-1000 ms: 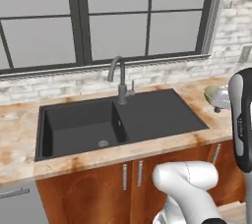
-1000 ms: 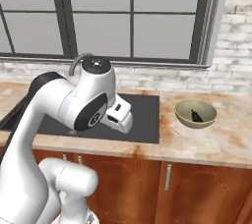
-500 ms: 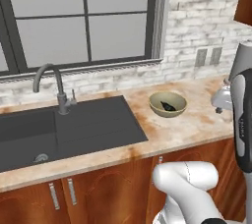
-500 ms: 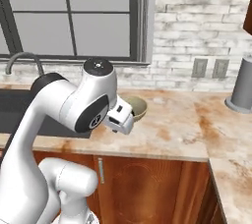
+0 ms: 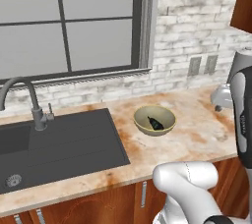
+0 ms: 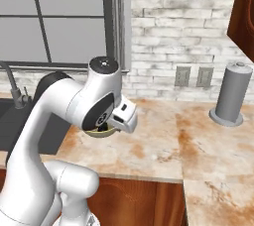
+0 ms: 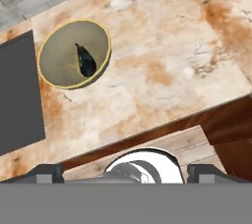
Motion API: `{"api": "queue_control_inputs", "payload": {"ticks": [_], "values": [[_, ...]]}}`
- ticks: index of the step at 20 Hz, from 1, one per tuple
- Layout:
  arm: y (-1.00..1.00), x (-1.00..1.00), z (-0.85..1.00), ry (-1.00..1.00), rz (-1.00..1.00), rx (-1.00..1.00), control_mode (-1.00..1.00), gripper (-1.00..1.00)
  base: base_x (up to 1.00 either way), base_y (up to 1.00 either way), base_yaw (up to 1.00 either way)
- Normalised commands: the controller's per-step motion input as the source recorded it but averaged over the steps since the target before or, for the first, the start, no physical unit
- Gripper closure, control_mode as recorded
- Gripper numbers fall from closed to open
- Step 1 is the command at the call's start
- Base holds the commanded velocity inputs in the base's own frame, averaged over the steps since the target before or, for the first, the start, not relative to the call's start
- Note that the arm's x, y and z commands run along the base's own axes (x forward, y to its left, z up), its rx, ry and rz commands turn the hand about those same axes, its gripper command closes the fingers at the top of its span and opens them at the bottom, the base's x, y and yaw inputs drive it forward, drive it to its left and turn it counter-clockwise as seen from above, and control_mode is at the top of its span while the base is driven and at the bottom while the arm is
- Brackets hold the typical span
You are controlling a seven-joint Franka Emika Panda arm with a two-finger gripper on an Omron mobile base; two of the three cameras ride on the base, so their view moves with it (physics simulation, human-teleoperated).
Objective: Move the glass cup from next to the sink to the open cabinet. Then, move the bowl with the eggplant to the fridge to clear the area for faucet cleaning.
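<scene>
Bowl (image 7: 74, 53) with eggplant (image 7: 86, 62) well ahead of gripper (image 7: 125, 171)

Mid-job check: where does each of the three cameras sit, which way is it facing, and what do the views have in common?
Left base view: behind the arm to its left, looking down at the sink, faucet and bowl; white arm at lower right.
Right base view: behind to its right, over the counter; arm at left covers most of the bowl.
Hand view: above the counter, looking down; gripper open.
Shared: bowl with eggplant.
</scene>
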Motion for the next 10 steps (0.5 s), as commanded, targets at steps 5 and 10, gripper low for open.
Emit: {"api": "queue_control_inputs", "payload": {"ticks": [5,10], "values": [[0.31,0.49,0.00,0.00,0.00,-0.03,-1.00,-1.00,0.00,0.00,0.00],[0.37,0.51,0.00,0.00,0.00,-0.01,-1.00,-1.00,0.00,0.00,0.00]]}}
